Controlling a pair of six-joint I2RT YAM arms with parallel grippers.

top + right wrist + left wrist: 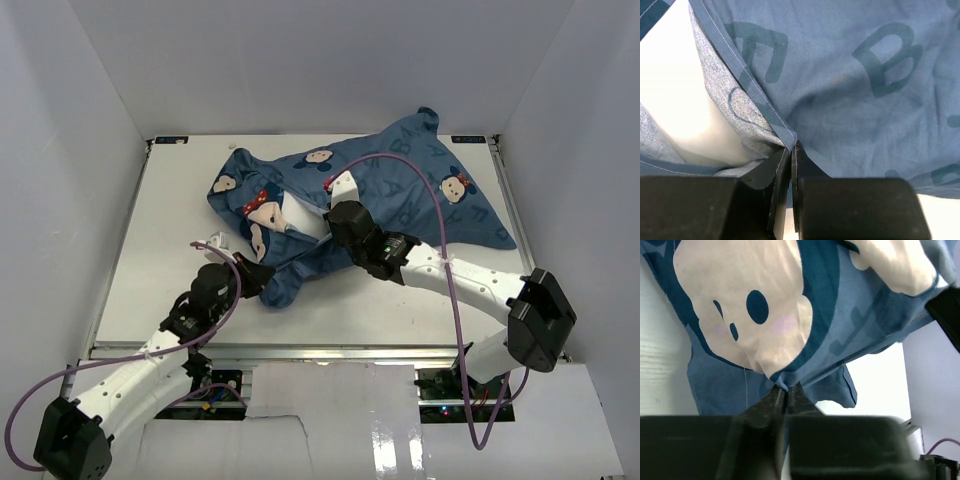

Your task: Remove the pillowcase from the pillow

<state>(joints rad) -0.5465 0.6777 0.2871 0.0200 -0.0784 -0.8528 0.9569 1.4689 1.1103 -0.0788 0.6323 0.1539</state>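
Blue mouse-print pillowcase [400, 195] over white pillow [300, 215]

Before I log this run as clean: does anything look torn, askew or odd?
No tears visible. The pillowcase lies crumpled and askew on the table, the pillow showing white through its opening. Left gripper and right gripper pinch its fabric.

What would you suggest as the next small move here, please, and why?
Probably the right gripper should draw the hem a little way back off the pillow, while the left gripper holds. Both grippers are shut on the pillowcase: the right on the hem where the white pillow shows, the left on the fabric below a mouse face.
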